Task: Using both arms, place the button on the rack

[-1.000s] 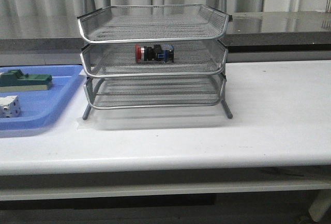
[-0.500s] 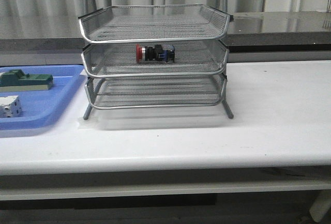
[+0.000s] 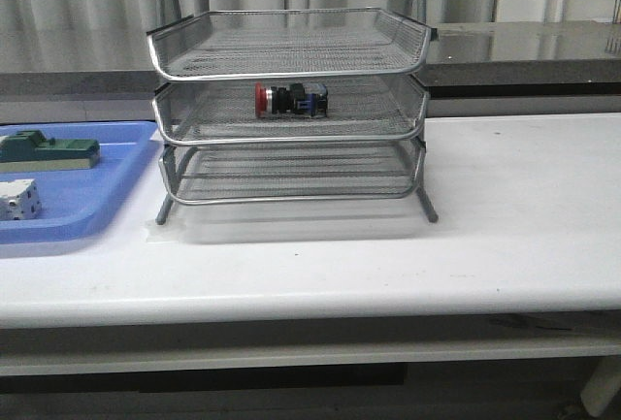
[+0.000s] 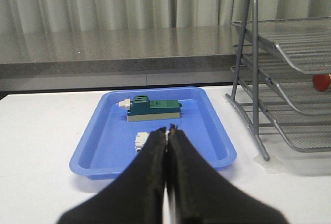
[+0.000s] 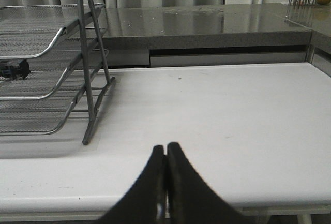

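The button (image 3: 290, 100), with a red head and black and blue body, lies on its side in the middle tray of the silver wire rack (image 3: 289, 56). Its red head shows in the left wrist view (image 4: 321, 81) and its dark body in the right wrist view (image 5: 14, 69). The rack also shows in the left wrist view (image 4: 289, 43) and the right wrist view (image 5: 46, 48). Neither arm shows in the front view. My left gripper (image 4: 168, 129) is shut and empty, pulled back in front of the blue tray. My right gripper (image 5: 166, 145) is shut and empty over the white table, right of the rack.
A flat blue plastic tray (image 3: 107, 187) lies left of the rack and holds a green flat block (image 3: 50, 152) and a white cube-like block (image 3: 17, 200). The tray (image 4: 217, 131) and green block (image 4: 154, 108) show in the left wrist view. A grey counter (image 3: 524, 47) runs behind the table.
The button and rack have stayed in place in the front view since one second ago. My left gripper has moved lower and turned a little.
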`<state>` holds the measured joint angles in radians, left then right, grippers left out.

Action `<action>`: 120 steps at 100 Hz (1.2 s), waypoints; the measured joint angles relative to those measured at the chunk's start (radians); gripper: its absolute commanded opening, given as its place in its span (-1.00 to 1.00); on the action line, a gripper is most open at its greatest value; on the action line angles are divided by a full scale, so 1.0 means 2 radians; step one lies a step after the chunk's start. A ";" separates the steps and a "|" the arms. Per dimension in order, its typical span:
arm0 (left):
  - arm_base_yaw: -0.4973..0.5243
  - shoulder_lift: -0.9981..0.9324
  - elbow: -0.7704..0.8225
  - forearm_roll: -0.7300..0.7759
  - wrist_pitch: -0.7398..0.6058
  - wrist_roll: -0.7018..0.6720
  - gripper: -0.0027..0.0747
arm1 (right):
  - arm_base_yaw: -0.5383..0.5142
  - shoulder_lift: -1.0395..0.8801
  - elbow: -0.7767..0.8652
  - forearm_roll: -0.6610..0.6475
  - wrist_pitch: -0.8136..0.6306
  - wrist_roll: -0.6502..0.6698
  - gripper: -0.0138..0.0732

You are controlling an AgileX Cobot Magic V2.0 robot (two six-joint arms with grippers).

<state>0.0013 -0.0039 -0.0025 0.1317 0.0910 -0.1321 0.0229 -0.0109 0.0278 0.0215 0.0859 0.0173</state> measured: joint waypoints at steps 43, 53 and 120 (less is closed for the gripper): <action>0.000 0.000 0.000 0.013 0.002 -0.022 -0.99 | 0.000 0.000 0.000 0.000 0.000 0.000 -0.81; 0.000 0.000 0.000 0.013 0.002 -0.022 -0.99 | 0.000 0.000 0.000 0.000 0.000 0.000 -0.81; 0.000 0.000 0.000 0.014 0.002 -0.022 -0.99 | 0.000 0.000 0.000 0.000 0.000 0.000 -0.81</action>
<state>0.0013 -0.0039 -0.0025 0.1599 0.0958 -0.1761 0.0229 -0.0109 0.0278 0.0215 0.0859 0.0173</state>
